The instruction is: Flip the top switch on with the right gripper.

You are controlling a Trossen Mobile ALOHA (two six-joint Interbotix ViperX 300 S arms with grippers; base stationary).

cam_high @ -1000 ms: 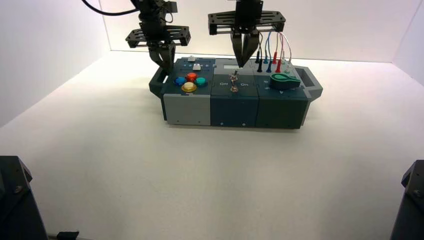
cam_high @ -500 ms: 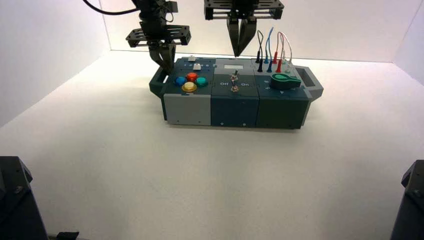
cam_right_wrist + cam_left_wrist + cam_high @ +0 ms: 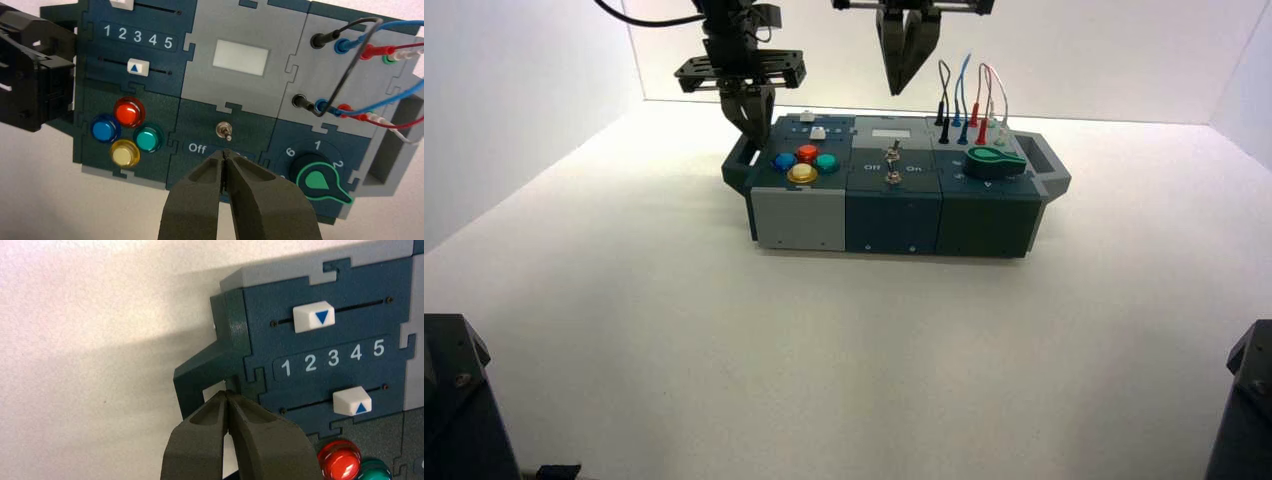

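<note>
Top switch (image 3: pixel 224 131) sits mid-box beside the "Off" label. Right end effector (image 3: pixel 907 52) hangs high above, fingers together. Likely between approach and contact; next: descend and nudge the lever toward On. Left end effector (image 3: pixel 749 110), fingers together, idles by the box's left handle.

A plain white tabletop (image 3: pixel 724 330) meets bare white walls (image 3: pixel 524 90) on three sides under even light.

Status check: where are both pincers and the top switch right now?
Right pincer shut, high above the box. Left pincer shut, by the box's left handle. Top switch untouched, nothing blocking.
</note>
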